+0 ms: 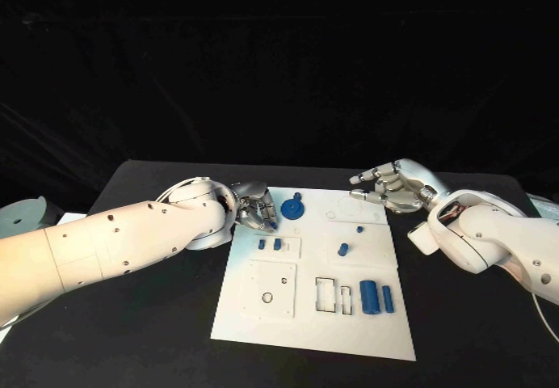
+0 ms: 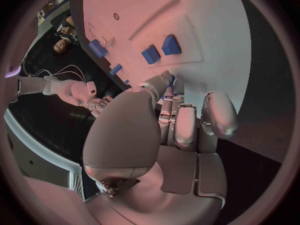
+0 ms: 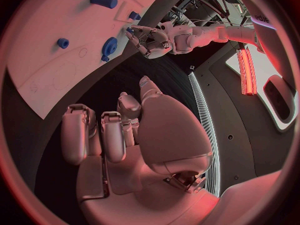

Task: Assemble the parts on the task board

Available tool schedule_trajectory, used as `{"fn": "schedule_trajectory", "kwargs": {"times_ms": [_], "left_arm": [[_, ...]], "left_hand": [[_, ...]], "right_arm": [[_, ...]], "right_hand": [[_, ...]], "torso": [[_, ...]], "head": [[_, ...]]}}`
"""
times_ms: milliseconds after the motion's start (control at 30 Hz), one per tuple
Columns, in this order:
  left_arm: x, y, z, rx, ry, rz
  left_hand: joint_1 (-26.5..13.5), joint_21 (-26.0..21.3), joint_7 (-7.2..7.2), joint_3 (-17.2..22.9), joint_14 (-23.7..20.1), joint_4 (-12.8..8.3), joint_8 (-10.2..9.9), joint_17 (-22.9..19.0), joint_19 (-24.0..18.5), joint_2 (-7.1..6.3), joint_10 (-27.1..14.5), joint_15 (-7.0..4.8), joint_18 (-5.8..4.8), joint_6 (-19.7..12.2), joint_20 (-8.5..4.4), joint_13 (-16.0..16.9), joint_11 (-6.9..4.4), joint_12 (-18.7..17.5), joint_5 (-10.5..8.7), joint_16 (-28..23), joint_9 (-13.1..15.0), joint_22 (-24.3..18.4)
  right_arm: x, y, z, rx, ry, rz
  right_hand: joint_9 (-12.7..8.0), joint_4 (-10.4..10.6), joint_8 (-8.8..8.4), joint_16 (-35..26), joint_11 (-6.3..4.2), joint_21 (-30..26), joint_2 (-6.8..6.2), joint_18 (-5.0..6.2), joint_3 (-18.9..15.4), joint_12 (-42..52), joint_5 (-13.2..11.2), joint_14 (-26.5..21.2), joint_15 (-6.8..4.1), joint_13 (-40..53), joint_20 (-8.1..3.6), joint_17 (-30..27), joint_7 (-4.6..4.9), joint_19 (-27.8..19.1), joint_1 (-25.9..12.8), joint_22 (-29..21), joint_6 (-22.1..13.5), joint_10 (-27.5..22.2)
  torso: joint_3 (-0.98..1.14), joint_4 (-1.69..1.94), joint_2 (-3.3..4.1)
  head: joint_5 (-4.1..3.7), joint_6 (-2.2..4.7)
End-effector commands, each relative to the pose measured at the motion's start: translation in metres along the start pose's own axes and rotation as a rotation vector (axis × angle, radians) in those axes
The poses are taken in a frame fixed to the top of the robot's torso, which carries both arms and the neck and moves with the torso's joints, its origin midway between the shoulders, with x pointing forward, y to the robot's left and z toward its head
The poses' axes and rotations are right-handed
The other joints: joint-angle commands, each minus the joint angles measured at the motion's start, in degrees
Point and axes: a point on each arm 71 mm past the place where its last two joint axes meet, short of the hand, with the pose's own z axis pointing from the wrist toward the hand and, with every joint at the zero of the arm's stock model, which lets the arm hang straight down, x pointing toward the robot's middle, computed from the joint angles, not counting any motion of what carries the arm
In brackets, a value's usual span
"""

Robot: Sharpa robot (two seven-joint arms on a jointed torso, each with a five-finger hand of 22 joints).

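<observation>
— What is seen nearest, at the front of the tabletop (image 1: 152, 323)?

— The near edge of the task board (image 1: 314, 335) is seen there, a white plate laid flat on the black surface. Just behind this edge, two blue cylinders (image 1: 375, 297) are laid side by side, a thick one and a thin one, beside two narrow rectangular slots. To their left a square plate with a small hole is set in the board.

— And further back?

— Two small blue blocks (image 1: 271, 243) are placed close together near the left side of the board, and one small blue peg (image 1: 344, 250) is found near the middle. At the far left corner a round blue gear (image 1: 292, 209) is seen on the board.

— How is the left hand held?

— The left hand (image 1: 252, 206) is held at the far left corner of the board, just beside the gear. Its fingers are curled in and pressed together. Whether something is pinched between them cannot be told — in the left wrist view the fingertips (image 2: 167, 80) are hidden partly behind the thumb, with a little blue beside them.

— And the right one?

— The right hand (image 1: 390, 187) is kept over the tabletop past the far right corner of the board, apart from it. Its fingers are loosely bent and apart, and nothing is held in them.
</observation>
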Motion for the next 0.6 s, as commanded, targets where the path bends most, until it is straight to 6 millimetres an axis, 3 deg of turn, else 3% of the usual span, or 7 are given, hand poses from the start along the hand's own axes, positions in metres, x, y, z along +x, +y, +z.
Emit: {"fn": "schedule_trajectory", "kwargs": {"times_ms": [33, 333, 600], "left_arm": [[0.0027, 0.0008, 0.0006, -0.020, 0.030, 0.012], [0.0039, 0.0023, 0.0015, -0.035, 0.040, 0.012], [0.0038, 0.0024, 0.0019, -0.037, 0.037, 0.010]], "left_hand": [[-0.7, 0.2, 0.18, 0.1, 1.3, -0.3, -0.4, -0.2, 0.3, -0.25, -0.3, 0.30, -0.28, -0.5, 0.12, -0.1, 0.35, -0.5, 0.16, -0.3, -0.2, 0.0], [-2.0, -0.8, 1.20, -0.2, 0.9, -0.1, -2.1, -1.3, -0.2, -1.48, -2.8, 1.21, -0.15, -4.7, 0.84, -0.6, 1.53, -2.8, 0.16, -0.5, -1.9, -0.6], [-2.1, -1.0, 1.31, -0.2, 0.9, -0.1, -2.1, -1.4, -0.2, -1.59, -3.1, 1.30, -0.11, -5.0, 0.94, -0.6, 1.65, -3.1, 0.16, -0.5, -2.1, -0.7]], "right_arm": [[0.0017, 0.0012, -0.0001, -0.011, 0.015, 0.000], [0.0015, 0.0011, -0.0004, -0.011, 0.014, 0.000], [0.0014, 0.0010, -0.0005, -0.010, 0.014, 0.000]], "right_hand": [[0.1, 0.0, 0.31, -0.3, -0.03, -0.3, 0.66, 0.84, -0.4, 0.1, 0.2, 4.5, -0.03, 0.0, 0.13, 9.6, -0.13, -0.1, -0.1, 0.1, 0.2, -0.2], [0.1, 0.0, 0.31, -0.3, -0.03, -0.3, 0.66, 0.84, -0.4, 0.1, 0.2, 4.5, -0.03, 0.0, 0.13, 9.6, -0.13, -0.1, -0.1, 0.1, 0.2, -0.2], [0.1, 0.0, 0.31, -0.3, -0.03, -0.3, 0.66, 0.84, -0.4, 0.1, 0.2, 4.5, -0.03, 0.0, 0.13, 9.6, -0.13, -0.1, -0.1, 0.1, 0.2, -0.2]], "torso": [[0.02, -0.05, 0.02], [0.02, -0.01, -0.01], [0.02, 0.01, -0.02]], "head": [[-0.03, -0.06], [-0.12, -0.17], [-0.11, -0.17]]}}
